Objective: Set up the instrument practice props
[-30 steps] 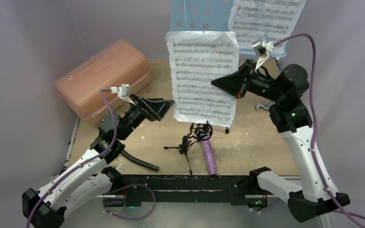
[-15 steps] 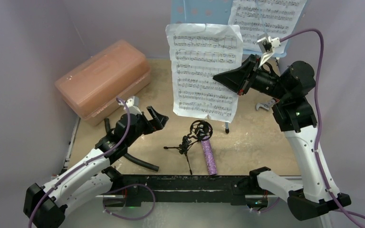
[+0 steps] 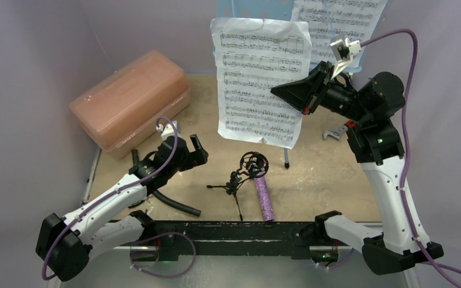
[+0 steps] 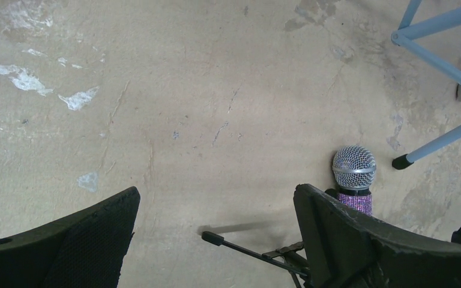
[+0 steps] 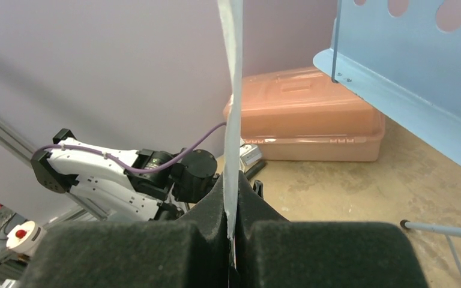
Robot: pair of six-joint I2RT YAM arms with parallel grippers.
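My right gripper (image 3: 274,91) is shut on the right edge of a white sheet-music page (image 3: 260,78) and holds it upright in the air in front of the light blue music stand (image 3: 240,11). In the right wrist view the page (image 5: 233,102) runs edge-on between the closed pads (image 5: 204,240), left of the stand's shelf (image 5: 396,84). A second page (image 3: 342,24) rests on the stand. The purple microphone (image 3: 265,197) lies on the table beside the black tripod mic stand (image 3: 240,180). My left gripper (image 3: 195,150) is open and empty, low over the table left of them; its wrist view shows the microphone head (image 4: 353,168) and a tripod leg (image 4: 246,251).
A pink plastic box (image 3: 129,99) stands at the back left. A black curved hose (image 3: 174,203) lies by the left arm. The blue stand's legs (image 4: 438,54) spread behind the microphone. A small metal piece (image 3: 331,133) lies near the right arm.
My left gripper has drawn back from the page's lower left corner and dropped low over the table. My right gripper has lifted the page higher.
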